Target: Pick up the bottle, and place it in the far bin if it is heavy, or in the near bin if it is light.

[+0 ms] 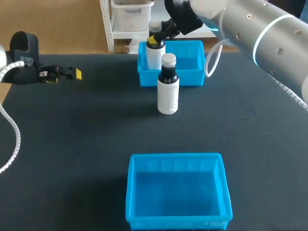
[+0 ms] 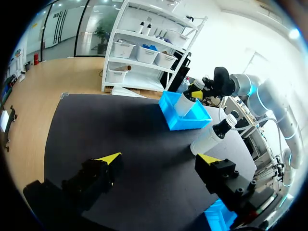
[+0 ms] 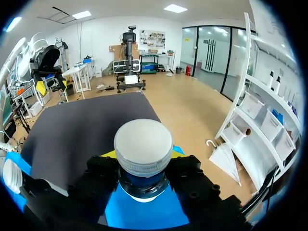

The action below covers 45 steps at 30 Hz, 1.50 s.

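The dark table (image 1: 86, 144) stretches broad between two blue bins, the near bin (image 1: 131, 192) and the far bin (image 1: 197, 62). Near its left edge my left gripper (image 2: 159, 159) hangs, fingers apart, empty. I count two bottles: the standing bottle (image 1: 168, 91) just before the far bin; the other bottle (image 1: 154, 57), neck being released by my right gripper (image 1: 155, 41), at that bin's left end.

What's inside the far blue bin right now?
A white bottle is upright at the far bin's left end, with my right hand opening around its neck. The bin's front wall hides the bottle's base, so whether it touches the bin floor cannot be seen.
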### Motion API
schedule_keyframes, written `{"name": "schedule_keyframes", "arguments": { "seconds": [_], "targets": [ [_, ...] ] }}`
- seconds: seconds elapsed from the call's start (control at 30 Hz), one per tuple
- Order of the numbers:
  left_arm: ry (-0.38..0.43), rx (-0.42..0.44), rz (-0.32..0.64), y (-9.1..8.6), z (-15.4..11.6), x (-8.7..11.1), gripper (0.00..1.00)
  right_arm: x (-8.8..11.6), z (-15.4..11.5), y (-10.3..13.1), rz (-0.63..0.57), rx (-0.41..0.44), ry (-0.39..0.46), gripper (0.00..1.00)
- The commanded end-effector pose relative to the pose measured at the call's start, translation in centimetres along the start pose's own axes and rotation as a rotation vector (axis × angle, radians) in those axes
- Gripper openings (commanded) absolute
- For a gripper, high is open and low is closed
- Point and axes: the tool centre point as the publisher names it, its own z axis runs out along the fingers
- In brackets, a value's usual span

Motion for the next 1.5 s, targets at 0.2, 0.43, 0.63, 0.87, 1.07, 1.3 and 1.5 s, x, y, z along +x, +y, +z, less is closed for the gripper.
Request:
{"name": "schedule_keyframes", "arguments": {
  "seconds": [0.2, 0.43, 0.63, 0.87, 1.07, 1.3, 1.5],
  "targets": [
    [0.000, 0.000, 0.000, 0.0, 0.0, 0.0, 1.00, 0.1, -1.8, -0.8, 0.009, -0.262, 0.010, 1.00],
    [0.000, 0.000, 0.000, 0.0, 0.0, 0.0, 1.00, 1.2, -7.1, -0.6, 0.019, -0.193, 0.022, 1.00],
    [0.000, 0.000, 0.000, 0.0, 0.0, 0.0, 1.00, 3.0, -11.8, 0.5, 0.033, -0.125, 0.038, 1.00],
    [0.000, 0.000, 0.000, 0.0, 0.0, 0.0, 1.00, 5.1, -15.8, 2.7, 0.036, -0.085, 0.060, 1.00],
    [0.000, 0.000, 0.000, 0.0, 0.0, 0.0, 1.00, 6.3, -17.6, 5.2, 0.008, -0.081, 0.048, 1.00],
    [0.000, 0.000, 0.000, 0.0, 0.0, 0.0, 1.00, 7.4, -17.6, 8.2, -0.037, -0.094, 0.045, 1.00],
    [0.000, 0.000, 0.000, 0.0, 0.0, 0.0, 1.00, 8.5, -16.2, 10.4, -0.050, -0.106, 0.037, 1.00]
  ]
}}
